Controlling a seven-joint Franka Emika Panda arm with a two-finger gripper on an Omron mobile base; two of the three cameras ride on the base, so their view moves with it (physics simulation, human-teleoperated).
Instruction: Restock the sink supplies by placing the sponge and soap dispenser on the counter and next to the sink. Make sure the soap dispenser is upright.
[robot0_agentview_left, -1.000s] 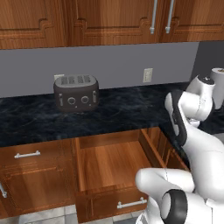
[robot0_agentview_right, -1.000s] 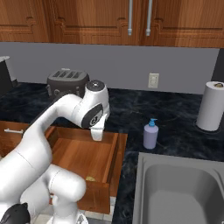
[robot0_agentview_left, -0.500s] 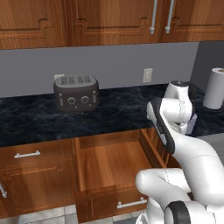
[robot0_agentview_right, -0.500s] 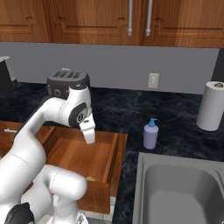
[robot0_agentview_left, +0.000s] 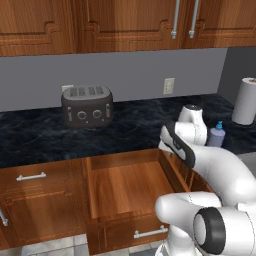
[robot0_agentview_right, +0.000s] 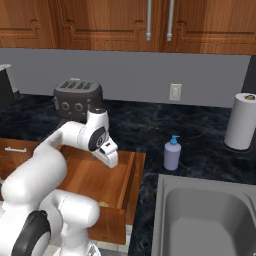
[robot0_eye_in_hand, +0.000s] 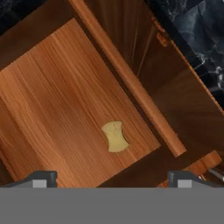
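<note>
Hovering over your open drawer (robot0_eye_in_hand: 65, 100), the gripper (robot0_eye_in_hand: 112, 177) gapes wide and empty above the sponge (robot0_eye_in_hand: 115, 136) near a drawer corner

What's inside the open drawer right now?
On the drawer floor lies one small yellow sponge, near a corner by the side wall. The open pincer hangs above it. In the base views the arm hides part of the drawer's interior.

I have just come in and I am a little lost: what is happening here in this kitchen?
The robot arm reaches over an open wooden drawer, its gripper open and empty above a yellow sponge on the drawer floor. The soap dispenser already stands upright on the counter beside the sink.
</note>
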